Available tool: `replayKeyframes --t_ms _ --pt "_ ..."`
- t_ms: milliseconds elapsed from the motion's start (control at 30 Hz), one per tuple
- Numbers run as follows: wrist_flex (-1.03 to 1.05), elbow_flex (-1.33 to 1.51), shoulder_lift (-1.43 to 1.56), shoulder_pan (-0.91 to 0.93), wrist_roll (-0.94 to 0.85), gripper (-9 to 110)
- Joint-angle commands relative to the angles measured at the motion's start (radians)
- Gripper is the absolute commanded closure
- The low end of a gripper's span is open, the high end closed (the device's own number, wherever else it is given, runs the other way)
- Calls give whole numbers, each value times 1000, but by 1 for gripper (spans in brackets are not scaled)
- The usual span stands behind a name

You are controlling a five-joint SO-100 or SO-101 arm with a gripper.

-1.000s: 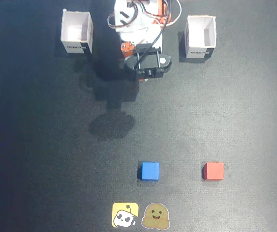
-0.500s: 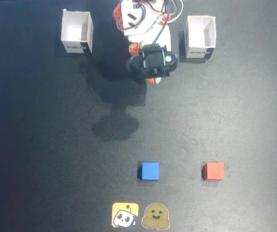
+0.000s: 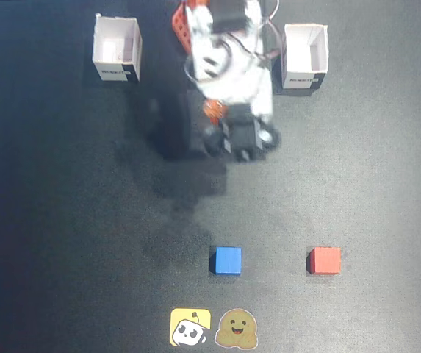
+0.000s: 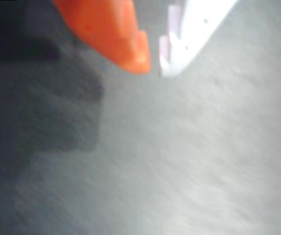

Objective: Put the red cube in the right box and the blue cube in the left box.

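Table: flat black mat [image 3: 63, 235] fills the whole fixed view; nothing on it but the items below.
Arm: white-and-orange robot arm [image 3: 228, 70] w/ cables, top centre in fixed view, reaching down-frame, blurred.
Gripper: two-finger gripper, one orange finger and one white [image 4: 154, 66]; in wrist view the tips sit nearly together w/ a thin gap, nothing between them, so near-closed & empty. In fixed view its dark head [image 3: 241, 140] hangs over bare mat, well apart from both cubes.
Left box: small white open-top cardboard box w/ dark label [image 3: 117, 48], top left in fixed view, empty as far as visible.
Right box: its twin white cardboard box [image 3: 304, 56], top right in fixed view, just beside the arm's base, also looks empty.
Blue cube: small plain bright-blue cube [image 3: 227, 260], low centre in fixed view, almost straight below the gripper, sitting square to frame.
Red cube: small plain red cube [image 3: 325, 260], same row, to the right, well apart from blue.
Stickers: yellow square sticker [image 3: 190, 326] & brown blob-face sticker [image 3: 237, 328], flat on mat just below blue cube; no obstacle.
Step, my read: reach toward a cube, prob. red as the arm is drifting right. To do it well: spread fingers wide before descending, line them up w/ two parallel faces, come straight down, close on centre.
Room: plenty of open mat all round both cubes; bottom frame edge is near the stickers. Carry path to left box is clear; path to right box passes close to arm's own base & cables, so lift high first.
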Motion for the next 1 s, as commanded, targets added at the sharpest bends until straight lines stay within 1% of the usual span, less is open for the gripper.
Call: replayKeyframes --t_ms 0,100,200,367,600,733,967 --pt "-49 -114 -110 -44 72 100" --pt "-114 -160 -202 -92 118 96" --pt "-152 -218 -299 -124 161 95" --pt "-152 -368 -469 -160 209 90" --pt "-170 -506 -641 -192 249 83" --pt "-170 -575 -726 -222 295 82" --pt "-179 -724 -888 -249 313 81"
